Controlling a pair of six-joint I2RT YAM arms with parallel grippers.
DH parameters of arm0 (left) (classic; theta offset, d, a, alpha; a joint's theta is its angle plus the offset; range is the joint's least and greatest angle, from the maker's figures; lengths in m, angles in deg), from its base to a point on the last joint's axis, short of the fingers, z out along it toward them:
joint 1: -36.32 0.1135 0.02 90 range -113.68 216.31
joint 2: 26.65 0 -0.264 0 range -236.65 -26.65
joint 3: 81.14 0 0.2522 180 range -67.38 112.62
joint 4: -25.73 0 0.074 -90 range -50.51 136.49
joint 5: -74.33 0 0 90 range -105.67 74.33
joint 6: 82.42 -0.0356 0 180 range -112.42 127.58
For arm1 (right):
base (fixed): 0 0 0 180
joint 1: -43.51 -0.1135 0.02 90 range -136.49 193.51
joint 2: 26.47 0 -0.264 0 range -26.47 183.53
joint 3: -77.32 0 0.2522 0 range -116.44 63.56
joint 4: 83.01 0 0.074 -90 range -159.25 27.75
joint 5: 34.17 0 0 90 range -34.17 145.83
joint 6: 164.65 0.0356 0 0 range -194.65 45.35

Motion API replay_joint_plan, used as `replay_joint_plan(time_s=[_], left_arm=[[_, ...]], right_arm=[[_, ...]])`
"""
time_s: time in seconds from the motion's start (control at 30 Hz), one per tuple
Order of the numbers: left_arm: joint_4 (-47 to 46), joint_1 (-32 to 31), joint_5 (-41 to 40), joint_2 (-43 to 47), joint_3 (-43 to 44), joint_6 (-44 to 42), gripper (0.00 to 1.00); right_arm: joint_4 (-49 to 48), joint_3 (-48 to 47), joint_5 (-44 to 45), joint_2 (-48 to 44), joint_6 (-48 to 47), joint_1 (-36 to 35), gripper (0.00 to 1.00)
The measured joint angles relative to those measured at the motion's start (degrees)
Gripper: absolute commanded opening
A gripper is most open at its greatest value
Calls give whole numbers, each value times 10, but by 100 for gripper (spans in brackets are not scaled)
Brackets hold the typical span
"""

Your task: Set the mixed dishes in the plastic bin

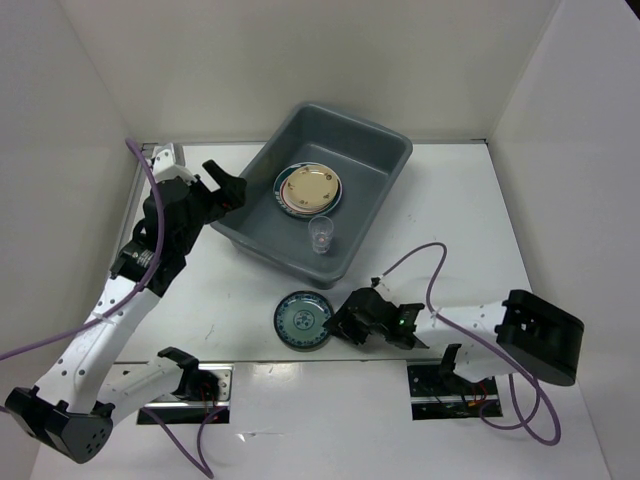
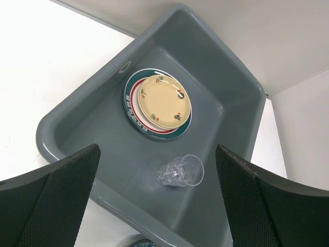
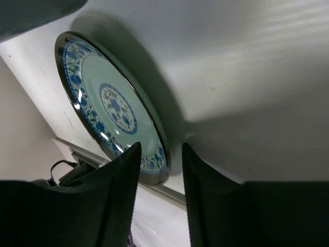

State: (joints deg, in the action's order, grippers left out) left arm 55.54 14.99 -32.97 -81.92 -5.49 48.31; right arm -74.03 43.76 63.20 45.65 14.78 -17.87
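Your right wrist view shows the right pincer (image 3: 160, 154) part-open astride the rim of the dark teal patterned round plate (image 3: 110, 103), with bare table showing beside one finger and nothing clamped. Overhead, that plate lies flat, face up, on the white table (image 1: 470, 230) just before the large grey plastic bin (image 1: 365, 165), whose long axis runs near-left to far-right. White walls (image 1: 250, 60) enclose the table. Your left pincer (image 2: 157, 149) gapes wide, empty, above the bin, where a beige plate (image 2: 163, 100) tops a banded plate (image 2: 132, 112) beside a tiny clear cup (image 2: 180, 171).
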Motion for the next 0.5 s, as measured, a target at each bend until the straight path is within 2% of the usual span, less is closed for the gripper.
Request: replay_joint_plan(time_s=[0.07,0.17,0.2,0.3,0.5], left_arm=[[0,0,0,0,-2,0,99],[-1,0,0,0,-2,0,99],[-2,0,0,1,-3,0,99],[-2,0,0,1,-4,0,99],[-2,0,-6,9,-4,0,99]], right_arm=[[-8,-13,0,25,-5,0,37],[-17,-29,0,54,-12,0,23],[-17,-32,0,59,-13,0,13],[-15,-35,1,63,-20,0,1],[57,-39,13,-6,-18,-1,1]])
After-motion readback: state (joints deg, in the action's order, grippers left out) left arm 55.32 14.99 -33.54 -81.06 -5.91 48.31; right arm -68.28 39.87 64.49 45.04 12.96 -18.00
